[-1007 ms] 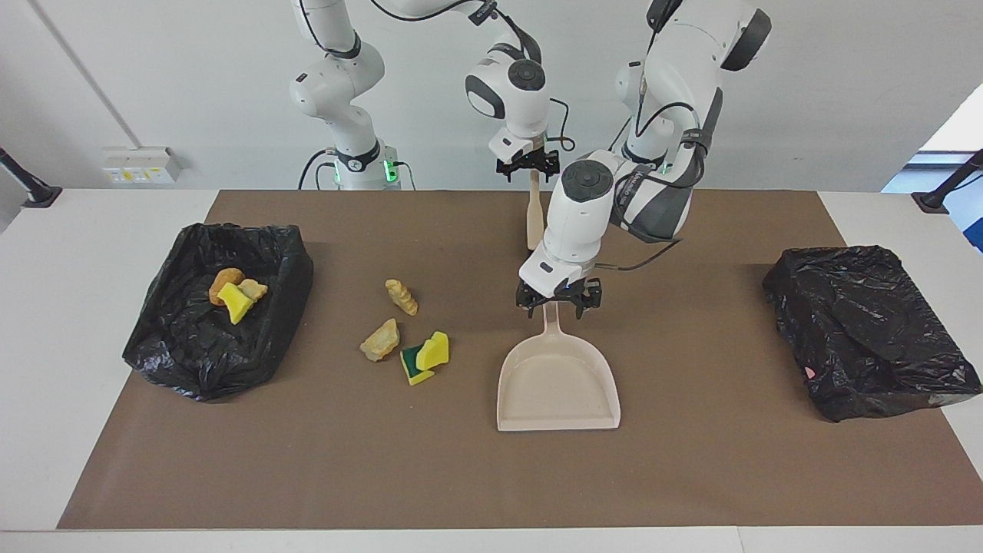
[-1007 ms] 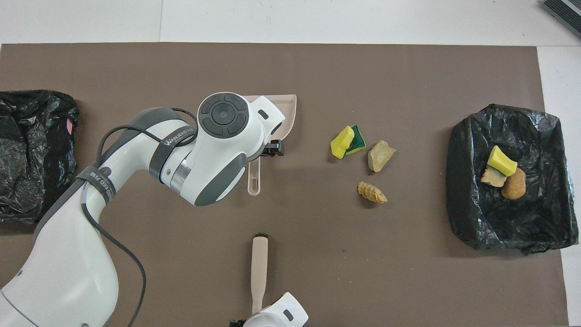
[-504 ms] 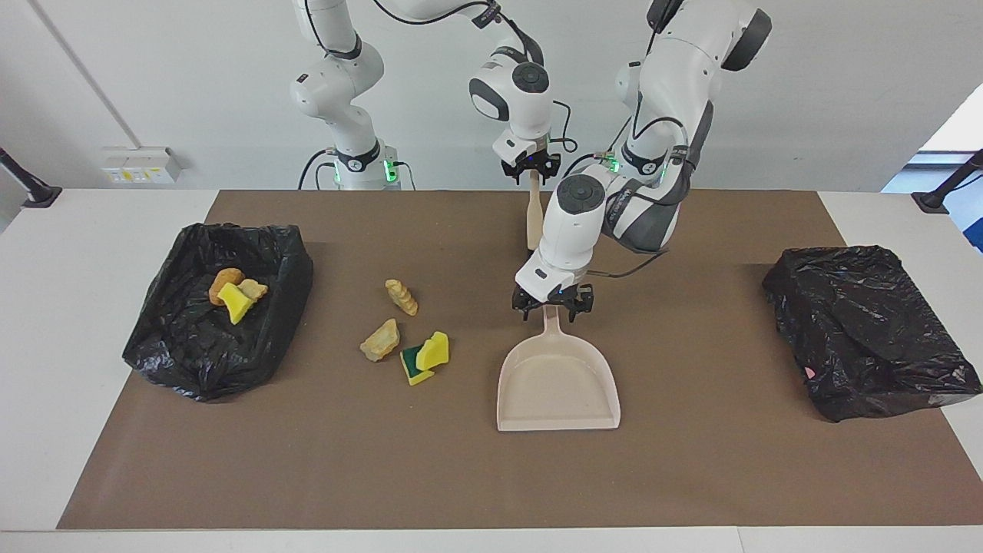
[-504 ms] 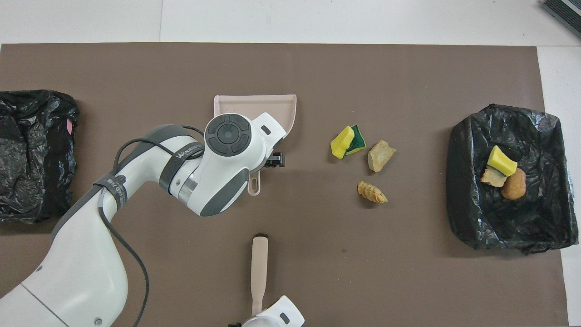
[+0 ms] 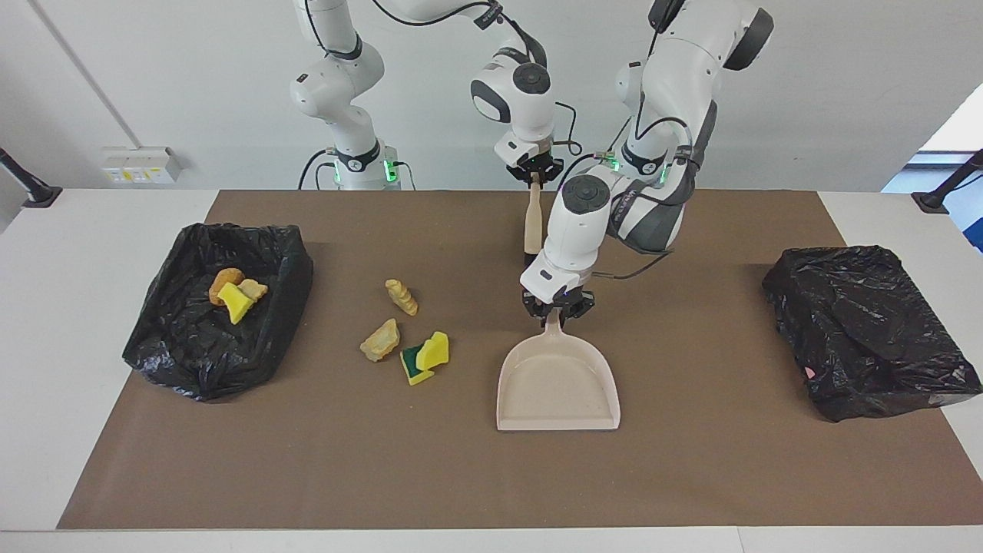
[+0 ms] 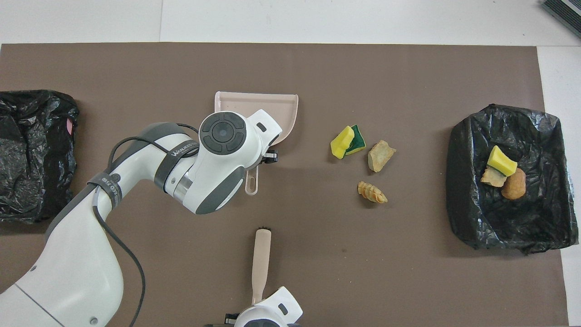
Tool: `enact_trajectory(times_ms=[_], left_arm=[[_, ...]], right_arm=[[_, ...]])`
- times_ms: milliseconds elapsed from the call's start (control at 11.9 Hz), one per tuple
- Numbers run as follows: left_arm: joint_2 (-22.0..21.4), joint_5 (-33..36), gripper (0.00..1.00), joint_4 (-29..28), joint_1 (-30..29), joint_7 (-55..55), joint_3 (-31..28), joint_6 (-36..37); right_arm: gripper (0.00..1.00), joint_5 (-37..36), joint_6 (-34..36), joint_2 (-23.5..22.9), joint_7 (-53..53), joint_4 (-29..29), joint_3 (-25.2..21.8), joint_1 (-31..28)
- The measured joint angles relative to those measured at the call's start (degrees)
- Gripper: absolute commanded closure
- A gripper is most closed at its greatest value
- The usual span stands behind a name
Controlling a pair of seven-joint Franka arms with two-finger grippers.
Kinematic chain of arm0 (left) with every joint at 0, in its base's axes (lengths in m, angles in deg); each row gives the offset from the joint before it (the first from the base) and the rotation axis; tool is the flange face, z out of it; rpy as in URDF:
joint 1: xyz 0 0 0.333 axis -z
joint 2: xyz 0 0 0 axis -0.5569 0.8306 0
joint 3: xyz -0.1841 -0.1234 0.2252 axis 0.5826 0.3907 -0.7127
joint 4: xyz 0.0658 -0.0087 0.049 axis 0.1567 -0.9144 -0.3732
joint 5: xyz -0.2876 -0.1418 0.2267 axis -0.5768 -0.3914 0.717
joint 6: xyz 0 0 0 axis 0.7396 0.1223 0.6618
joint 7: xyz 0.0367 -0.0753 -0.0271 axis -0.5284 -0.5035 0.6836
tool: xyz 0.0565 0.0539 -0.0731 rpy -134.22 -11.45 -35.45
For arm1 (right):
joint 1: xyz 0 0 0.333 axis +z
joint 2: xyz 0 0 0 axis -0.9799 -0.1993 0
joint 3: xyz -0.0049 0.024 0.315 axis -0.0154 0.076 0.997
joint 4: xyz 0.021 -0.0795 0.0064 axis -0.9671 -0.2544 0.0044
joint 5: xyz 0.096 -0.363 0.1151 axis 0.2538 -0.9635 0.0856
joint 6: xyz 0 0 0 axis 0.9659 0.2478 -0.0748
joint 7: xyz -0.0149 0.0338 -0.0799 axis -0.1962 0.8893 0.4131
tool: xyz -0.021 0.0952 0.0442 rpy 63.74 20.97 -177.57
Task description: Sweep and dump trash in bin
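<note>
Three pieces of trash lie loose on the brown mat: a yellow-green sponge (image 5: 426, 357) (image 6: 347, 141), a tan chunk (image 5: 380, 340) (image 6: 380, 156) and a ridged bread-like piece (image 5: 402, 296) (image 6: 372, 192). Three more sit in the black-lined bin (image 5: 192, 346) (image 6: 472, 218) at the right arm's end. The beige dustpan (image 5: 557, 388) (image 6: 272, 106) lies flat mid-table, and my left gripper (image 5: 556, 309) is shut on its handle. Nearer the robots, my right gripper (image 5: 535, 177) is shut on the top of the beige brush (image 5: 532, 223) (image 6: 261, 263).
A second crumpled black bag (image 5: 868, 330) (image 6: 32, 150) lies at the left arm's end of the table. The brown mat (image 5: 461, 476) covers most of the white tabletop. The loose trash lies between the dustpan and the bin.
Both grippers have gone from open to shut, the left on the dustpan handle after coming down onto it, the right on the brush handle. The brush and dustpan shifted slightly.
</note>
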Motion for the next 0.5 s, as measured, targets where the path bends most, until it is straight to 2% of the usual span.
enact_trajectory(times_ms=[252,504], left_arm=[[-1.0,0.4,1.0,0.1,-1.1,-11.0,0.0,2.1],[-2.6,0.4,1.0,1.1,-2.5,-22.2,0.0,6.1]], right_arm=[[1.0,-1.8,4.8,1.0,0.0,1.5,-0.1,-1.6],[1.0,-6.9,12.1,5.3,0.0,1.8,-0.3,-4.1]])
